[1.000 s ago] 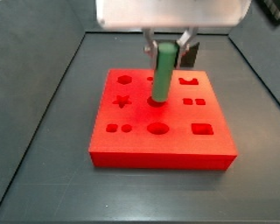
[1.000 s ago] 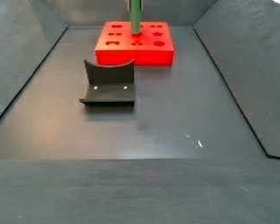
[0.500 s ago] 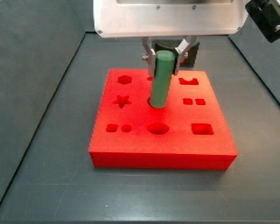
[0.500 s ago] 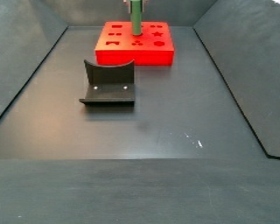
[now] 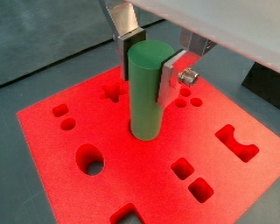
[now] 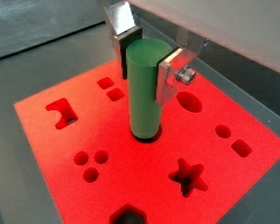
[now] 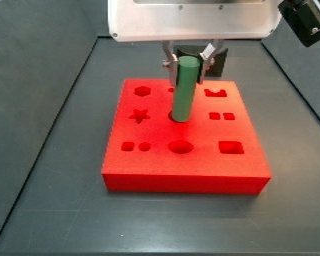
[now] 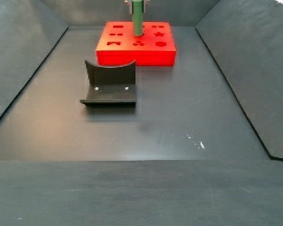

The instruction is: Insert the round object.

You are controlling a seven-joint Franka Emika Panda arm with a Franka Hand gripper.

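Observation:
The green round peg (image 5: 146, 96) stands upright on the red block (image 5: 60, 175) with its lower end at the mouth of a round hole near the block's middle. It also shows in both side views (image 7: 186, 92) (image 8: 138, 18). My gripper (image 5: 150, 66) is above the block, its silver fingers shut on the peg's top part, one pad on each side. The other wrist view shows the same grip (image 6: 152, 66) on the peg (image 6: 143, 92). In a side view the gripper (image 7: 190, 62) hangs over the block's (image 7: 190, 170) far half.
The block (image 8: 120, 55) has several other shaped holes: star, squares, small circles, an oval. A dark grey curved holder (image 8: 109, 84) stands on the dark floor in front of the block. Raised walls border the floor on both sides.
My gripper and the peg have moved down a little; the peg's lower end is now at the hole's mouth. Little differs over the last half second.

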